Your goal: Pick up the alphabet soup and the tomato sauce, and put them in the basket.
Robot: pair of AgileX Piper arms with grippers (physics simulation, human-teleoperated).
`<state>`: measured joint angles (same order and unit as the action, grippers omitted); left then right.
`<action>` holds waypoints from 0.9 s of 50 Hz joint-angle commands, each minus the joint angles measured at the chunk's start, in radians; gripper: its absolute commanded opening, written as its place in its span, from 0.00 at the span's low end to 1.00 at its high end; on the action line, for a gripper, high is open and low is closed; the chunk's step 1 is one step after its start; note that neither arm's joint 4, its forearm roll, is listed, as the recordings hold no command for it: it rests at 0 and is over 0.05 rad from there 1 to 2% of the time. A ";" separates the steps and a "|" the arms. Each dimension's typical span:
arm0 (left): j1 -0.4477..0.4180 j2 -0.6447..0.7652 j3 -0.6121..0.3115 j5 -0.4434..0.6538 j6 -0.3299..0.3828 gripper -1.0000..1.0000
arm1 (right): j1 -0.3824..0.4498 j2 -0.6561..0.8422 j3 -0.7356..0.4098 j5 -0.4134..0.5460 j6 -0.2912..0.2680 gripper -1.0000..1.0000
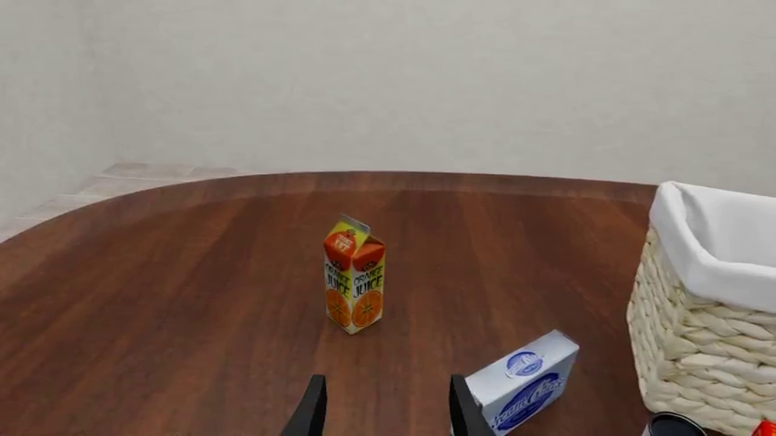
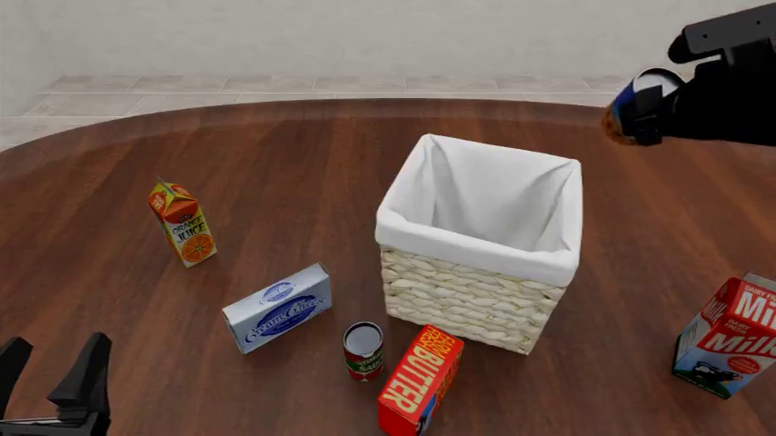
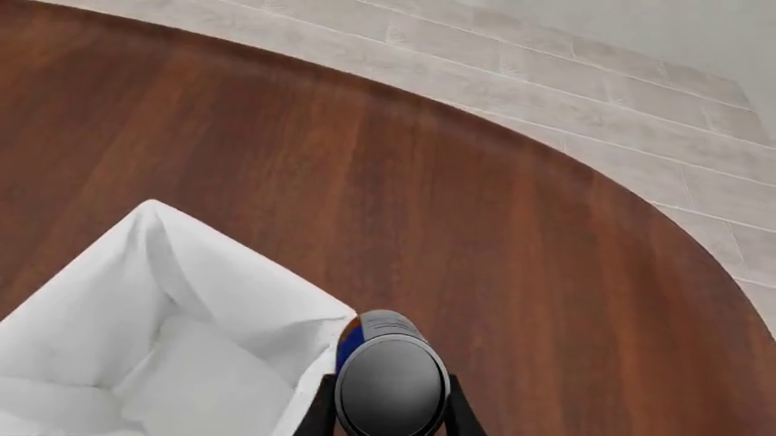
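Soup is riding clamped in right hand beside basket; needs centering over liner before releasing. Left hand is idling, fingers apart.

- Tin cans: two. One alphabet soup, clamped in my right gripper; one tomato sauce on the table.
- Baskets: one basket.
- Cartons: two. One orange juice carton, one milk carton.
- Boxes: two. One cream cheese box, one butter box.
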<state>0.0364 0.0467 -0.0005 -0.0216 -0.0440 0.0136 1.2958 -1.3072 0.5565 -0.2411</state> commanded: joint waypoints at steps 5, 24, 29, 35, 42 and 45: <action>0.000 0.000 0.000 0.000 0.000 1.00 | 0.088 -0.026 -0.024 -0.002 0.042 0.00; -0.001 0.000 0.000 0.001 -0.001 1.00 | 0.190 -0.024 -0.039 0.024 0.096 0.00; -0.001 -0.015 0.000 0.016 -0.001 1.00 | 0.226 -0.020 -0.035 0.031 0.114 0.00; -0.001 -0.023 0.000 0.023 -0.002 1.00 | 0.264 -0.018 -0.034 0.040 0.122 0.00; -0.001 -0.011 0.000 0.012 -0.003 1.00 | 0.290 -0.018 -0.027 0.048 0.115 0.00; -0.001 -0.012 0.000 0.013 -0.003 1.00 | 0.296 -0.021 -0.024 0.051 0.111 0.00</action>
<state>0.0355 0.0321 -0.0005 -0.0064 -0.0460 0.2708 1.2812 -1.3287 0.5990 -0.1499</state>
